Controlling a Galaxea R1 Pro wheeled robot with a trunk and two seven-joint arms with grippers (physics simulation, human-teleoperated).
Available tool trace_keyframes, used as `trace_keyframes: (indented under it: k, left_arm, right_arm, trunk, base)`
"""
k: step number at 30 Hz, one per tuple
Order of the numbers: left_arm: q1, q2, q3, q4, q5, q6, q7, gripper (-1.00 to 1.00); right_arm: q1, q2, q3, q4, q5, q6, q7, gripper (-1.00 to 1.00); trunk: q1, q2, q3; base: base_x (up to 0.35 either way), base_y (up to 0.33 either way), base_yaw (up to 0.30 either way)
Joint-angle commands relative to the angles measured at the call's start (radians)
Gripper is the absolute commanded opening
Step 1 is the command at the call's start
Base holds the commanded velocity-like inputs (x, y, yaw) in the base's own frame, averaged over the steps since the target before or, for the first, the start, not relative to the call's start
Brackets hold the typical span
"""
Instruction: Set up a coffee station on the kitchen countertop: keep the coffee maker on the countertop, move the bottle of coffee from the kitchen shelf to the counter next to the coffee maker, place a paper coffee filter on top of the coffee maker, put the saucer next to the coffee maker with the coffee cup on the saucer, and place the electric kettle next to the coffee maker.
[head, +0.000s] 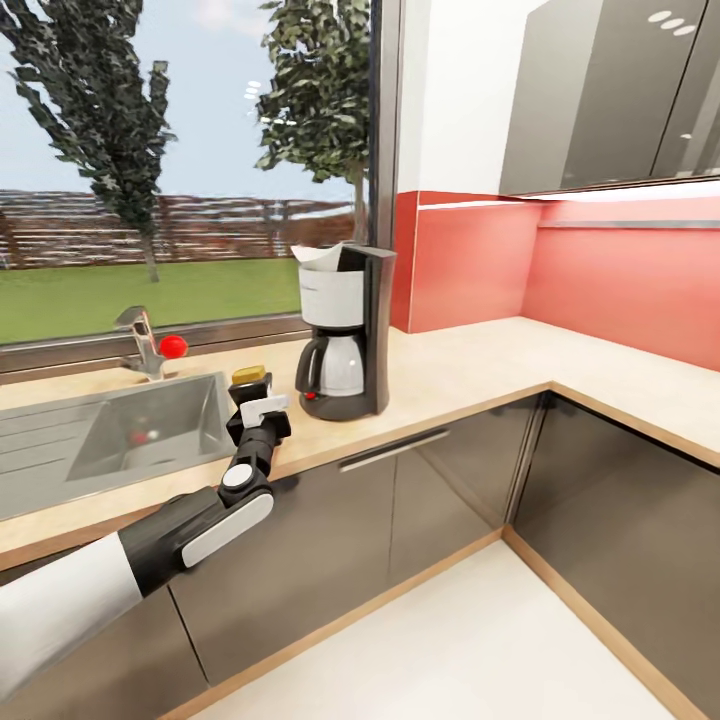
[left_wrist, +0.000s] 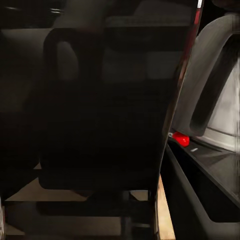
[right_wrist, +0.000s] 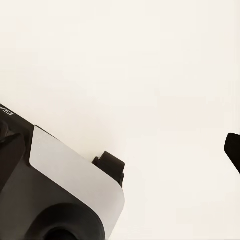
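Note:
The black coffee maker (head: 345, 335) stands on the beige kitchen countertop (head: 470, 365), with the white paper coffee filter (head: 325, 257) sticking out of its top. Just to its left is the bottle of coffee (head: 250, 378), dark with a yellow cap, and my left gripper (head: 258, 408) is shut on it from the front. I cannot tell whether the bottle rests on the counter. In the left wrist view the dark bottle (left_wrist: 100, 110) is very close, with the carafe handle (left_wrist: 200, 90) and red switch (left_wrist: 181, 139) beside it. The right wrist view faces pale floor.
A steel sink (head: 150, 425) with a faucet (head: 145, 340) and a red knob (head: 173, 346) lies left of the bottle. The counter turns a corner at the right under a red backsplash, where a thin grey shelf (head: 630, 224) hangs. Grey cabinet fronts (head: 420, 500) stand below.

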Motion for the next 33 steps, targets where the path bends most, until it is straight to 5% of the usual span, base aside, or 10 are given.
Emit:
trace_keyframes:
  k: [1, 33]
  left_arm:
    - [-0.002, 0.001, -0.004, -0.001, 0.009, -0.008, 0.003, -1.00]
    - [-0.002, 0.001, -0.004, 0.000, 0.008, -0.008, 0.003, -1.00]
  right_arm:
    - [-0.001, 0.000, -0.004, 0.000, 0.006, -0.004, 0.004, 1.00]
    - [-0.001, 0.000, -0.003, 0.000, 0.006, -0.004, 0.004, 1.00]
  trunk:
    - [0.000, -0.001, -0.001]
    - [0.000, -0.001, -0.001]
  base:
    - [0.073, -0.142, 0.005]
    - [-0.006, -0.117, 0.058]
